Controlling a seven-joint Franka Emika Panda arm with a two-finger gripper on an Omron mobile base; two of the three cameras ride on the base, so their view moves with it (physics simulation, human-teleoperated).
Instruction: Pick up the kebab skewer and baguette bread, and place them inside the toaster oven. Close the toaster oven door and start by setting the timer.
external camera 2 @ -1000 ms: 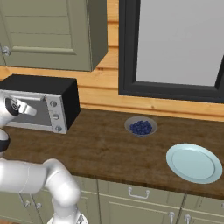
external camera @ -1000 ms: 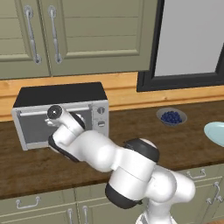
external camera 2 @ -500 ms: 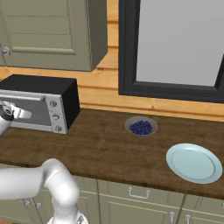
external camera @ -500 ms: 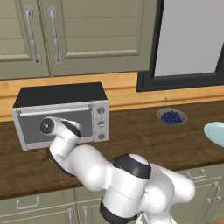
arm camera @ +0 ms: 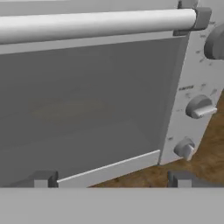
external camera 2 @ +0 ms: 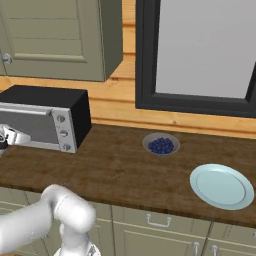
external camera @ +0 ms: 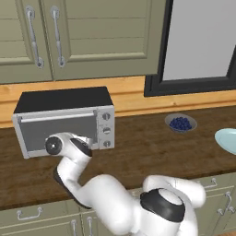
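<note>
The toaster oven (external camera: 64, 117) stands on the left of the wooden counter, also seen as the toaster oven (external camera 2: 47, 117) from the right base. The toaster oven door (arm camera: 83, 105), grey glass under a silver bar handle (arm camera: 96, 24), looks shut. My gripper (arm camera: 113, 179) hovers close before the door's lower part, open, with nothing between its fingers. From the right base the gripper (external camera 2: 10, 136) sits at the left edge, level with the door. Three knobs (arm camera: 199, 107) run down the panel to the right of the door. The kebab skewer and the baguette bread are hidden from me.
A bowl of blueberries (external camera: 180, 123) sits on the counter right of the oven. A light blue plate (external camera 2: 221, 186) lies near the counter's front right. Wall cabinets (external camera: 69, 37) hang above the oven. A dark-framed window (external camera 2: 200, 55) is behind the counter.
My hand has dropped from near the door's handle to its lower part and drawn back a little. The fingers now stand wider apart. The door stays shut.
</note>
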